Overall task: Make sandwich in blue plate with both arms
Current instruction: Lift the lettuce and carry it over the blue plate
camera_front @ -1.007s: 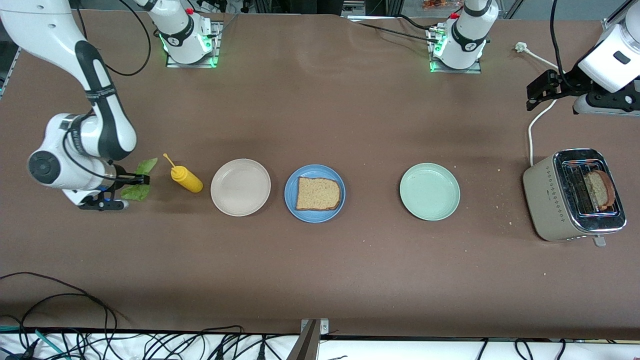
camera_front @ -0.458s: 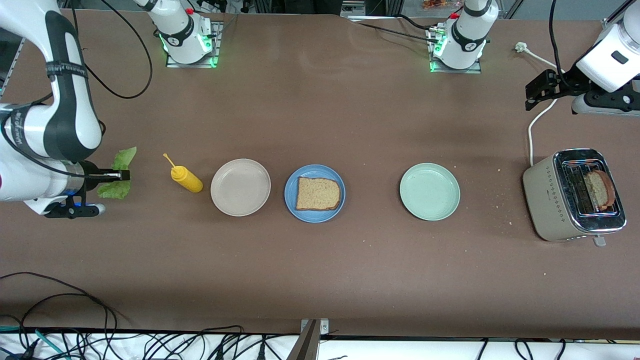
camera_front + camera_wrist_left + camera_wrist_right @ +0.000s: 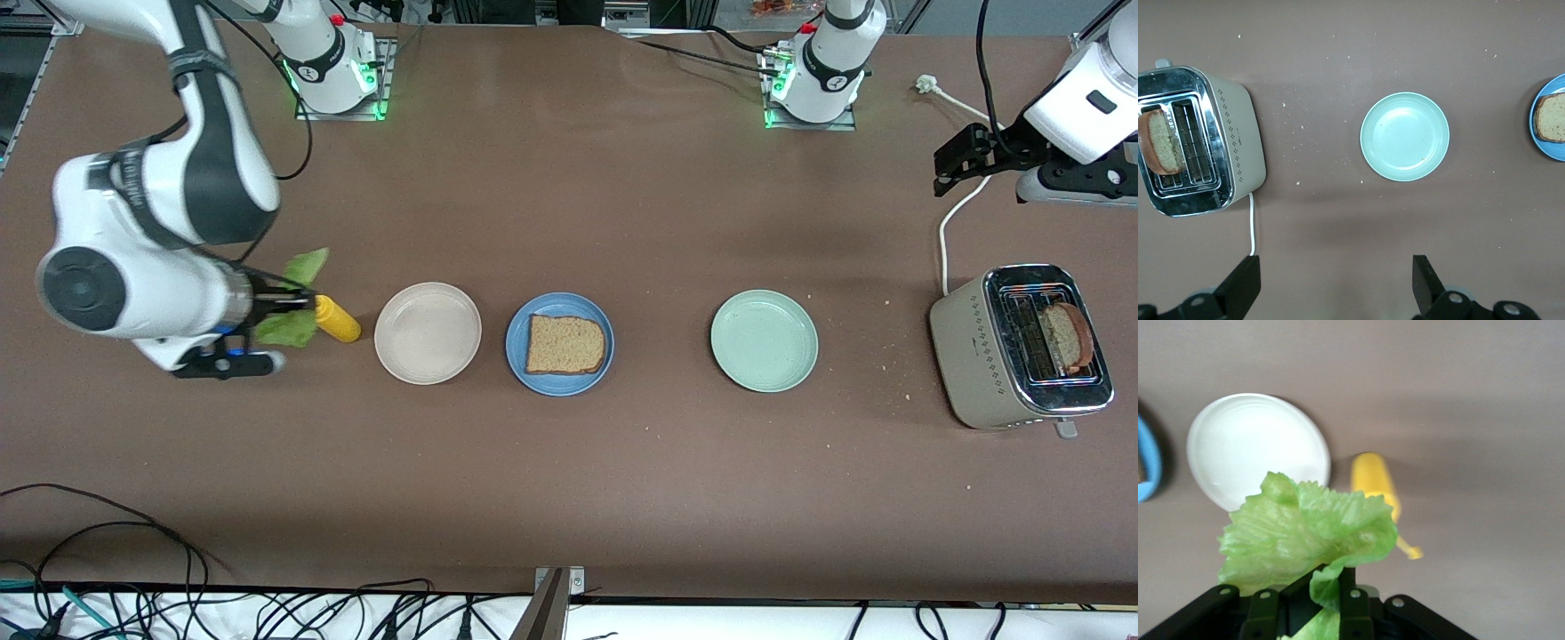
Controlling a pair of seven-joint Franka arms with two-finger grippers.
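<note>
Right gripper (image 3: 298,302) w/ jaws clamped on crinkled green lettuce leaf (image 3: 298,298), up over yellow squeeze bottle (image 3: 336,320) near right arm's end of brown surface (image 3: 569,489). Round matte blue plate (image 3: 523,369) sat mid-surface betw. beige plate (image 3: 428,332) & pale green plate (image 3: 764,340), carrying one square brown bread slice (image 3: 565,344). Second slice (image 3: 1065,338) stood in beige toaster (image 3: 978,356). Left gripper (image 3: 956,160), jaws spread wide & empty, hung waiting over the surface near toaster.

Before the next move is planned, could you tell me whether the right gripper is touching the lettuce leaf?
Touching. In the right wrist view the right gripper has its fingers shut on the lettuce leaf, which fans out from between them, above the mustard bottle.
</note>
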